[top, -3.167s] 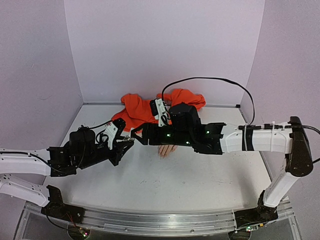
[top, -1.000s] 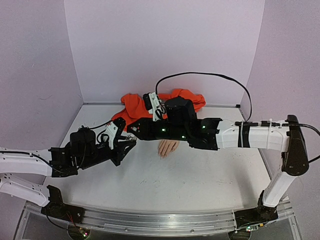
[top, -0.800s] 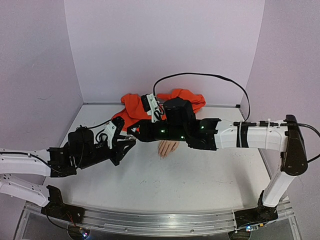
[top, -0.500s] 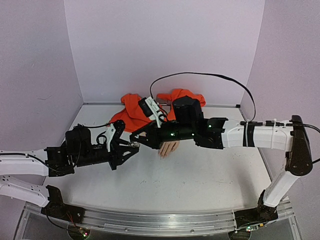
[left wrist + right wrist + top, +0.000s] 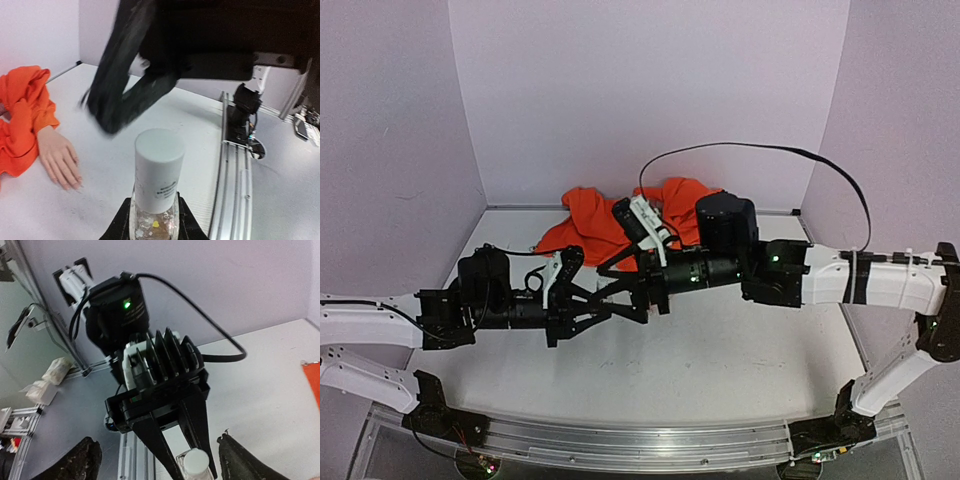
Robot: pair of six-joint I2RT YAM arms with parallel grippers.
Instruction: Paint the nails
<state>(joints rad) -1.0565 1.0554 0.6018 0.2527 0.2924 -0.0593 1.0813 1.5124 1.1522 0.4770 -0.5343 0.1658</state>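
Lost from above: mannequin hand, covered where the left arm (image 5: 500, 312) and right arm (image 5: 800, 280) meet over the middle of the desk (image 5: 720, 352). Only the orange sleeve (image 5: 590, 222) showing there, bunched at the back.

Seen plainly from the left wrist alone: hand (image 5: 56, 155) lying flat on the desk, palm down, wrist tucked into the sleeve, sleeve itself cut off by the left edge. Nails (image 5: 74, 184) at the tips of that hand, too small to tell colour or paint. Well apart from the bottle (image 5: 156, 186), off to its left in that view.

Bottle upright, white cap (image 5: 159, 167) on. Clear glass below the cap, glitter flecks inside. Base cut off by the bottom edge; print on the cap unreadable. Left fingers (image 5: 119, 231) clamped on the glass from both sides, only their tips in frame.

Right fingers (image 5: 239, 462) spread wide, holding nothing. In the right-wrist view just two dark tips at the bottom corners, capped bottle lying between and beyond them, touching neither. From the left wrist, one of them a dark blur up and to the left of the cap, the rest of that arm filling the top of the frame. Gap between blur and cap hard to judge there.
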